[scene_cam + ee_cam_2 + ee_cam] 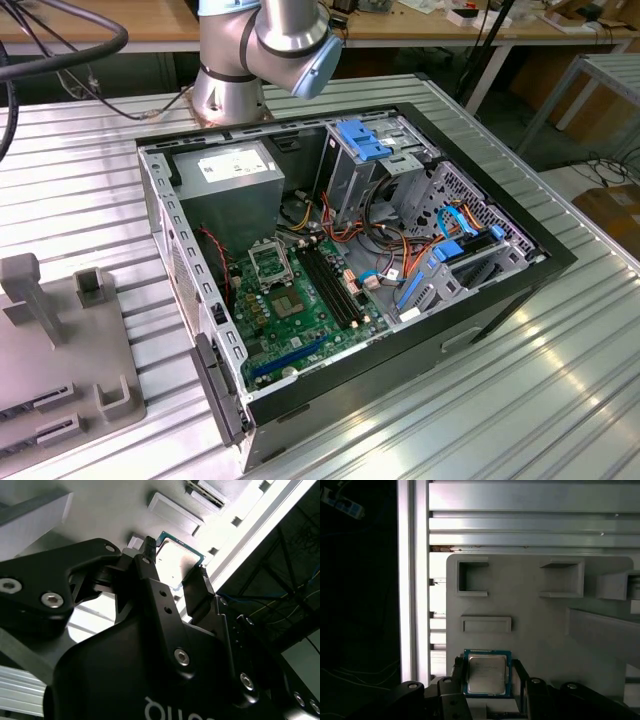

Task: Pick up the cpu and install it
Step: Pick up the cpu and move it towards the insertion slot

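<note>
First wrist view: the cpu [487, 676] is seen above the grey tray [540, 630], bracketed by the gripper [488, 664], whose jaws are set narrow, closed on two opposite edges. Contact is made, though this is poorly shown. The grasp is best kept centred and square, with light force and a level carry. In the exterior view the case [470, 322] holds the board [300, 325] and its socket [268, 263].

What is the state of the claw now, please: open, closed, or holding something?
Claw: set around the cpu above the grey tray; it is closed on it and holding it.
</note>
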